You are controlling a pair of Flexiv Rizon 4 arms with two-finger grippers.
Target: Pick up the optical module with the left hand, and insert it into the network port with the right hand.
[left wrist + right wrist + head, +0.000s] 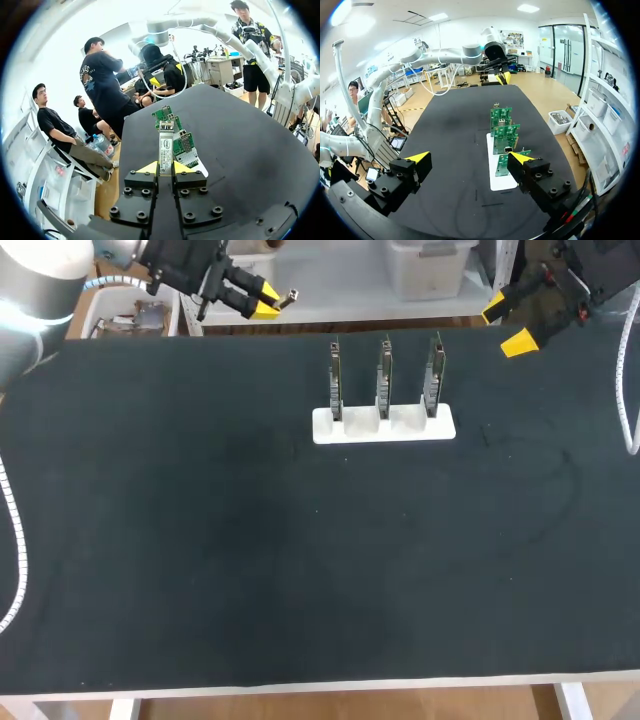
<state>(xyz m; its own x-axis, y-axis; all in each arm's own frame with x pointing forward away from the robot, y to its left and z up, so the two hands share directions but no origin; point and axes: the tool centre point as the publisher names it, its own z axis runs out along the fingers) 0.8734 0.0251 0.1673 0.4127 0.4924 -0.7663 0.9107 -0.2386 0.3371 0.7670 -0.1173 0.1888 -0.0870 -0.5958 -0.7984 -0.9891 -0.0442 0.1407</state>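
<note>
Fingers of the left gripper [165, 168] pinch the optical module [165, 146], up in the air by the far left edge of the black table [200, 540]. Right gripper [470, 159] is spread wide, holding nothing. Three green boards [505, 131] stand upright in a white holder [384, 427].
</note>
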